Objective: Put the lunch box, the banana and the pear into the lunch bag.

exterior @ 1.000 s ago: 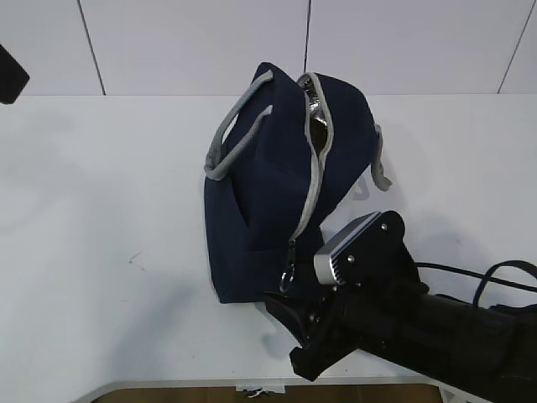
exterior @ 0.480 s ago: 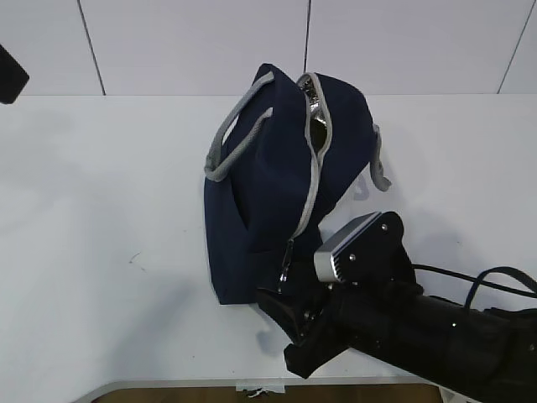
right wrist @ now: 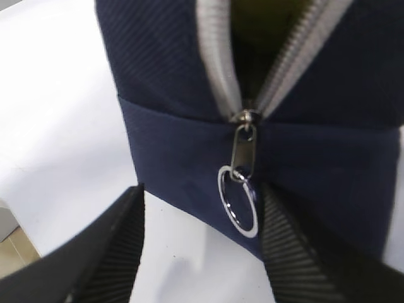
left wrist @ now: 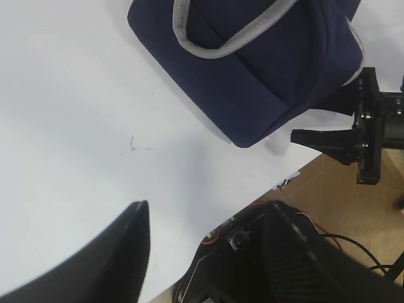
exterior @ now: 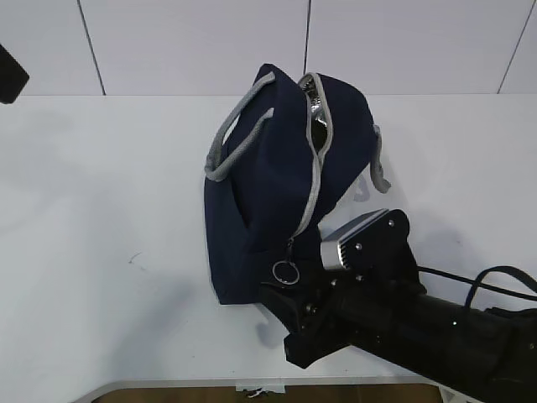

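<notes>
The right gripper (right wrist: 196,246), jaws spread and empty, faces the lunch bag (exterior: 277,193) end-on, its ring pull (right wrist: 238,203) dangling between them; left jaws also open

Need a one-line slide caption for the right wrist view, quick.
Open right pincer straddles the metal ring pull hanging from the zipper slider on the navy lunch bag.
</notes>
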You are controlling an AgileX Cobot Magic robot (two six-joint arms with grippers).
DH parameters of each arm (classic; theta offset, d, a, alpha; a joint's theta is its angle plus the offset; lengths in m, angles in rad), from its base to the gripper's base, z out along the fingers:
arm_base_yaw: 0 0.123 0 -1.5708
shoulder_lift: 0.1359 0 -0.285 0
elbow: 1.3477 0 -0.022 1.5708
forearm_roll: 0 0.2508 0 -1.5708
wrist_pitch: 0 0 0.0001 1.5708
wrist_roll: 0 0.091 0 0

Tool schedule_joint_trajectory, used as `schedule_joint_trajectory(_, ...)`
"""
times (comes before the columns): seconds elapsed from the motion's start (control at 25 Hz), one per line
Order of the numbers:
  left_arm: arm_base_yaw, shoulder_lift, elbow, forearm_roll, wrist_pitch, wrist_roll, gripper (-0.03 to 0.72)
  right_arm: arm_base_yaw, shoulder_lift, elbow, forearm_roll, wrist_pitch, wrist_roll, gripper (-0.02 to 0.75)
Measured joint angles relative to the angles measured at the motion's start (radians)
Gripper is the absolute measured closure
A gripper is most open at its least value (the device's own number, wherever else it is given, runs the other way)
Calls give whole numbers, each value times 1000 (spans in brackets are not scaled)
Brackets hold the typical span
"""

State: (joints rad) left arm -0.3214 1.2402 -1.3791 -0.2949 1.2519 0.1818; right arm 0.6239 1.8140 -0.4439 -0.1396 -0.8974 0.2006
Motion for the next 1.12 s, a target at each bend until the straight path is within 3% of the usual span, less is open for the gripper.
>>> schedule_joint_trajectory(0.2, 0, 0, 0, 0, 0, 0, 255, 0, 0, 0, 12, 11, 2, 297)
schedule_joint_trajectory(0.48, 0, 0, 0, 0, 0, 0, 255, 0, 0, 0, 18, 21, 2, 445)
schedule_joint_trajectory(0.84, 0, 0, 0, 0, 0, -1, 255, 0, 0, 0, 28, 21, 2, 480)
schedule_joint_trajectory(1.12, 0, 0, 0, 0, 0, -1, 255, 0, 0, 0, 45, 23, 2, 584)
